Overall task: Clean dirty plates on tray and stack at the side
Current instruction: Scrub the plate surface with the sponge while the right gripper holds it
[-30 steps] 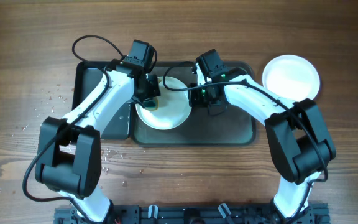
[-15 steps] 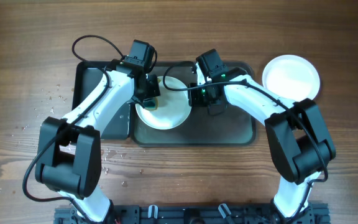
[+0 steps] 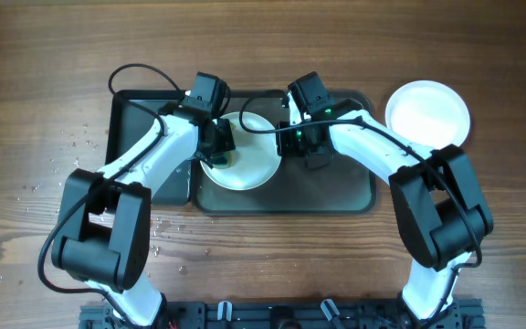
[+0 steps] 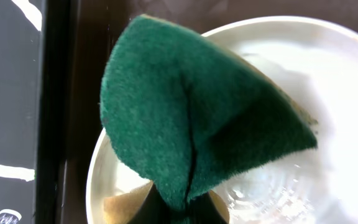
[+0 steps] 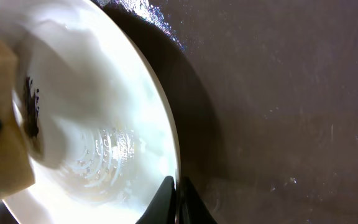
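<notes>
Slippage worries us: our right gripper point(image 5: 178, 190) pinches the plate point(image 3: 249, 164) by its three-o'clock rim on the tray point(image 3: 336, 187), while our left gripper point(image 3: 219, 144) clamps the sponge point(image 4: 191, 118) at nine o'clock. Hard scrubbing at the smudge point(image 5: 30, 106) could wrench that wet rim free.

My left gripper point(image 3: 217, 144) hung over the left edge of the white plate point(image 3: 245, 164) on the grey tray point(image 3: 336, 187), my right gripper point(image 3: 290, 139) sat at its right rim, and a second plate point(image 3: 428, 112) lay on the table point(image 3: 44, 55) just right of the tray.
</notes>
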You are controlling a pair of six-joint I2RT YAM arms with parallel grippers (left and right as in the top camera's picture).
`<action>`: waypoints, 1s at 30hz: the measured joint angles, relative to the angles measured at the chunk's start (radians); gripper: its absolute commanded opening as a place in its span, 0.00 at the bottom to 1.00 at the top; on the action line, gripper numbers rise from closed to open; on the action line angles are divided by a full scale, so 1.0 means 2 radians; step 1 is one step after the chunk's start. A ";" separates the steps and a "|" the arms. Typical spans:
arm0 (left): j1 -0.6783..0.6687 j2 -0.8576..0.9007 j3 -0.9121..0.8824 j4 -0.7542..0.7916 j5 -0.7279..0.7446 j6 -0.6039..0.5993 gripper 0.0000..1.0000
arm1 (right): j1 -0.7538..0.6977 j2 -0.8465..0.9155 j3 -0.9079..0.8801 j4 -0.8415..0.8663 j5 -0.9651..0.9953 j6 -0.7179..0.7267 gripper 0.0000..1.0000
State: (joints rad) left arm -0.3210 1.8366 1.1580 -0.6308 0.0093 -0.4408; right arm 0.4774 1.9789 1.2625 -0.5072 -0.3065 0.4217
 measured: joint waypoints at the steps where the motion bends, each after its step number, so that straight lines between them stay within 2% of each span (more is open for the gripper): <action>1: 0.000 0.000 -0.006 0.005 0.000 0.000 0.04 | 0.000 0.000 0.000 0.000 0.000 0.000 0.04; 17: 0.011 0.038 0.006 0.008 0.057 0.000 0.04 | -0.001 0.001 0.000 0.001 0.003 0.000 0.04; 23: 0.018 0.045 0.006 0.035 0.124 0.011 0.04 | -0.003 0.001 0.000 0.001 0.010 0.000 0.05; 30: 0.019 0.064 0.005 0.063 0.245 0.015 0.04 | -0.004 0.001 0.000 0.000 0.011 0.000 0.04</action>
State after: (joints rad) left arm -0.2840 1.9644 1.1683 -0.5045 0.4988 -0.4107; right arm 0.4698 1.9804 1.2625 -0.5068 -0.2836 0.4217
